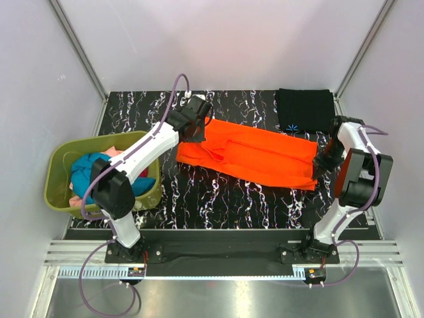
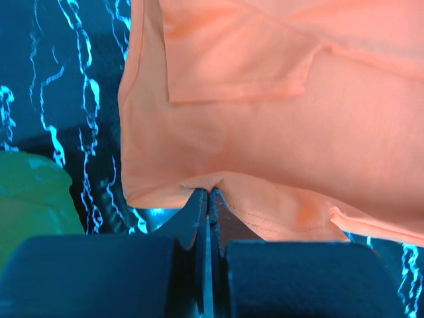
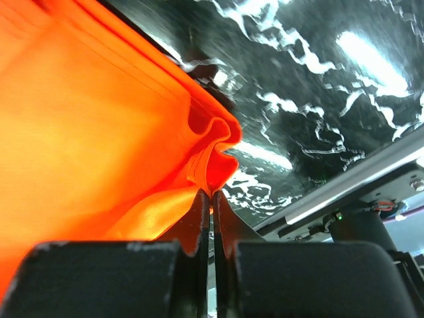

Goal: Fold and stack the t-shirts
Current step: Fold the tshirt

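Softly rumpled orange t-shirt (image 1: 258, 158) (long folded band).

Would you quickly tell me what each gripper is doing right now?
Left gripper: closed on the orange t-shirt.
Right gripper: closed on the orange t-shirt's other end.

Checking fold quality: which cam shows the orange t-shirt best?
Top external: the whole orange t-shirt shows as a long strip across the table, both ends in frame. Left wrist gives only one end, its hem pinched in the left pincer. Right wrist gives only a bunched corner clamped in the right pincer.
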### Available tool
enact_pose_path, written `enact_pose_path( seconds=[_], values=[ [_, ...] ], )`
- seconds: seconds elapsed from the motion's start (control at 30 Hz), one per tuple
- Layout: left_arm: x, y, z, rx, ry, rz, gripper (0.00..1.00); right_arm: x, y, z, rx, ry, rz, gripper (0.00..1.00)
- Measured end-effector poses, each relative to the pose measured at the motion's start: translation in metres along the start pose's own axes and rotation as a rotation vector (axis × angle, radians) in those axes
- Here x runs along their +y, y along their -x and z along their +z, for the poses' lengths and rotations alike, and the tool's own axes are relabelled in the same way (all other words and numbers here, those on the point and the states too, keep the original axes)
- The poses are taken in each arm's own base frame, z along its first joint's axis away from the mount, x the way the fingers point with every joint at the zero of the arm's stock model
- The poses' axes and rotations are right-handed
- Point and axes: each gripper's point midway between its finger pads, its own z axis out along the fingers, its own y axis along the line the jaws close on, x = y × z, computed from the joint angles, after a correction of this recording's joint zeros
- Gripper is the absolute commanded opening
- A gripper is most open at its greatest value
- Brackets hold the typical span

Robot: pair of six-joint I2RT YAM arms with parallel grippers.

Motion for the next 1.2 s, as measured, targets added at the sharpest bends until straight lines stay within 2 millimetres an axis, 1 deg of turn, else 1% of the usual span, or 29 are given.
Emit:
enact_pose_path(
  seconds=[0.23,0.33,0.57,0.67,0.8,0.97,1.07,1.2],
  values=[
    [0.000,0.028,0.011,-0.030,0.006,-0.027,0.00,0.017,0.018,0.001,0.013,0.007,-0.047,0.00],
    [0.000,0.040,0.019,-0.043,0.010,-0.039,0.00,0.022,0.024,0.002,0.015,0.009,-0.060,0.00],
    [0.006,0.057,0.039,-0.048,0.025,-0.062,0.00,0.036,0.041,0.000,0.003,0.019,-0.080,0.00],
    [0.005,0.065,0.048,-0.055,0.025,-0.065,0.00,0.044,0.050,0.000,-0.001,0.027,-0.079,0.00],
    [0.000,0.069,0.059,-0.054,0.008,-0.057,0.00,0.052,0.059,0.007,0.007,0.027,-0.080,0.00],
    [-0.008,0.064,0.071,-0.035,-0.020,-0.051,0.00,0.055,0.065,0.020,0.034,0.017,-0.079,0.00],
    [-0.012,0.063,0.078,-0.028,-0.032,-0.050,0.00,0.057,0.068,0.024,0.047,0.020,-0.073,0.01],
    [-0.017,0.067,0.085,-0.032,-0.043,-0.052,0.00,0.060,0.078,0.027,0.043,0.029,-0.066,0.02]
  ],
)
